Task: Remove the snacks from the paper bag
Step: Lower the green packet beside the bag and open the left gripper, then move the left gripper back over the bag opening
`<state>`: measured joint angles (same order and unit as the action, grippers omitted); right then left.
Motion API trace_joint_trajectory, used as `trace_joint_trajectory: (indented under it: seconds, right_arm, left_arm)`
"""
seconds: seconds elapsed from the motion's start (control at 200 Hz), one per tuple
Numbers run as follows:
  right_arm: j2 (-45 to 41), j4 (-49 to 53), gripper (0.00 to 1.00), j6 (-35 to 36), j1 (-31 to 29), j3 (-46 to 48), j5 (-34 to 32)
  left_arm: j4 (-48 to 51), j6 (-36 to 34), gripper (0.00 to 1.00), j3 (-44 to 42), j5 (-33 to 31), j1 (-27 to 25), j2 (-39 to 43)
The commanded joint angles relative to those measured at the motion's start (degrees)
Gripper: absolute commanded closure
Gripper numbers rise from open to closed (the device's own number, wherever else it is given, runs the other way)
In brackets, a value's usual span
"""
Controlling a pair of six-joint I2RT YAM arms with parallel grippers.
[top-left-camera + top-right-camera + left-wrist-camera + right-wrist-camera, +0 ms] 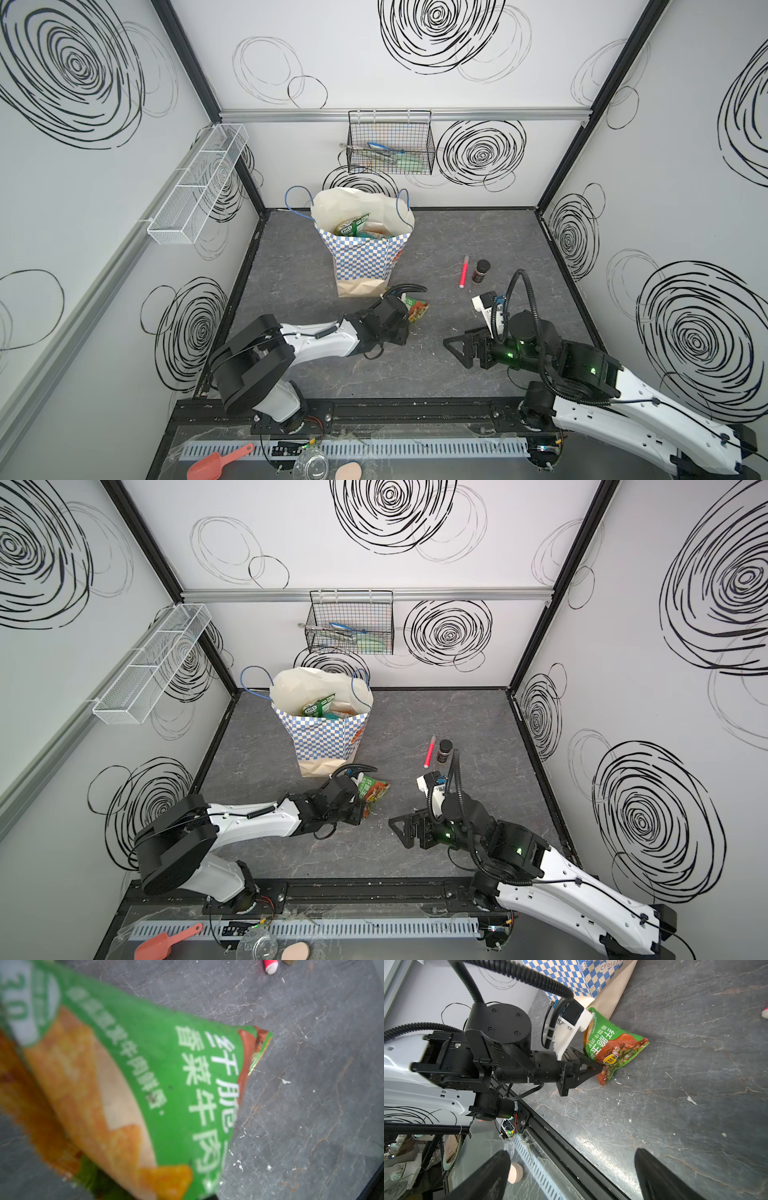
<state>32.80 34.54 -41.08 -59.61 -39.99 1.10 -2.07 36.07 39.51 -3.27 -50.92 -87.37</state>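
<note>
One snack packet (614, 1043) outside paper bag (361, 257), perhaps three inside.

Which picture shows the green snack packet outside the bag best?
The right wrist view: nearly the whole green snack packet shows sharply. The left wrist view is too close and blurry; in both top views it is small, partly hidden.

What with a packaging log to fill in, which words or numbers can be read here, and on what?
"纤脆": large white print on the green snack packet.
"香菜牛肉": beside it, same packet.
"30": white badge, same packet.
"croiss", cut off at the frame edge: paper bag.
Blurred: the packet's smaller print. Too small: label of the green packet inside the bag.
</note>
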Motion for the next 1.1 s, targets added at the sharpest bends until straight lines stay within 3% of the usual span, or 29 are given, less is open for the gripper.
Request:
trace_joint_trajectory:
  seconds: [0.0, 0.125, 0.275, 0.525, 0.635, 0.84, 0.991, 1.096]
  right_arm:
    - [-1.18, 0.32, 0.03, -1.13, 0.02, 0.37, 0.15]
    - [-1.6, 0.63, 0.03, -1.19, 0.02, -0.3, -0.22]
    - [-1.12, -0.19, 0.03, -1.17, 0.03, -1.05, -0.5]
    - [-0.85, -1.76, 0.03, -1.07, 0.04, -1.62, -1.33]
    - [-1.32, -1.76, 0.02, -1.0, 0.06, -2.32, -2.39]
    - [-3.0, -1.05, 0.03, -1.0, 0.08, -3.03, -3.39]
    - [-2.0, -1.42, 0.03, -1.53, 0.03, -5.02, -2.42]
    - [1.55, 0.16, 0.03, -0.67, 0.01, -9.92, -1.23]
  left_arm:
    - [-5.05, 0.7, 0.79, -0.13, 0.87, 0.47, -0.3]
    - [-4.58, 0.48, 0.73, 0.2, 0.7, 0.38, 1.67]
    - [-1.34, -0.47, 0.58, 1.3, 0.1, 0.42, 6.27]
    - [7.07, -1.92, 0.46, 5.21, -2.84, 0.45, 19.36]
    - [11.57, -3.37, 0.34, 9.21, -3.3, 1.8, 24.2]
    - [23.49, -11.16, 0.2, 24.38, -2.53, 10.36, 23.88]
    - [31.72, -15.95, 0.13, 38.64, 2.37, 20.68, 17.22]
    - [37.71, -18.63, 0.11, 50.48, 2.51, 25.81, 10.28]
